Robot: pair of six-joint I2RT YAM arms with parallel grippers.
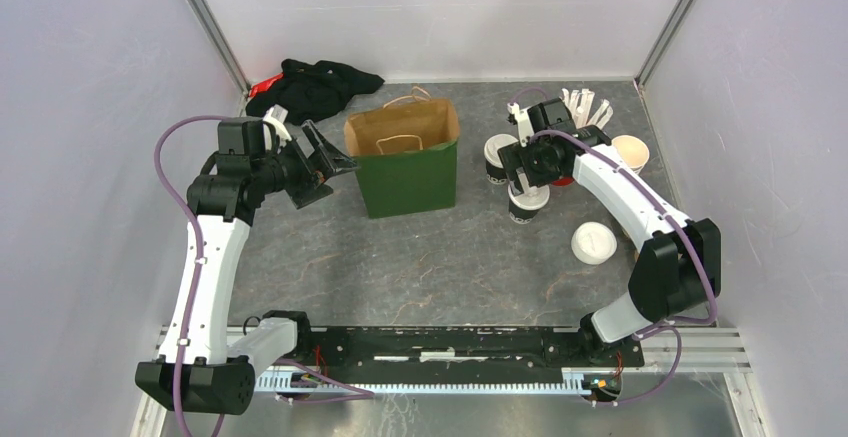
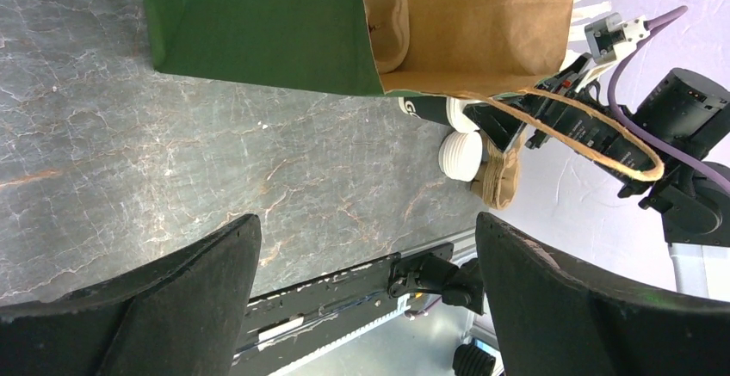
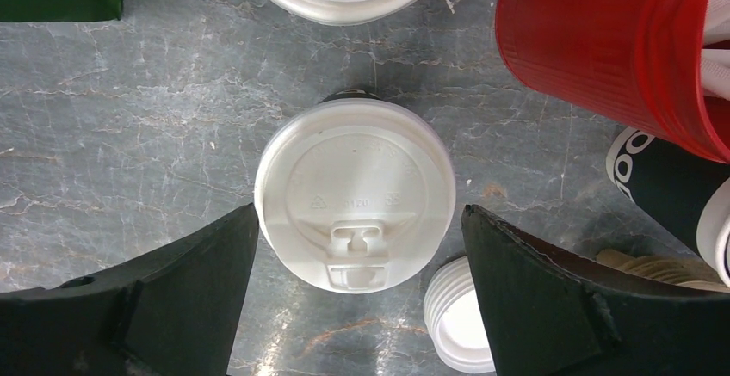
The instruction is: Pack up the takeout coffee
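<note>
Takeout coffee: far cup (image 1: 499,160) and near cup (image 1: 527,207), both lidded, stand on the table (image 1: 440,267) right of the green bag (image 1: 408,182). Above the near cup, right gripper (image 3: 357,221) spread wide, fingers either side, holding nothing. By the bag's left side, left gripper (image 2: 368,228) wide open, empty.

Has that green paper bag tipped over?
No, the green bag stands upright, its brown-lined mouth and handles facing up.

Left tool (image 2: 366,230) spread wide, right tool (image 3: 359,221) likewise
</note>
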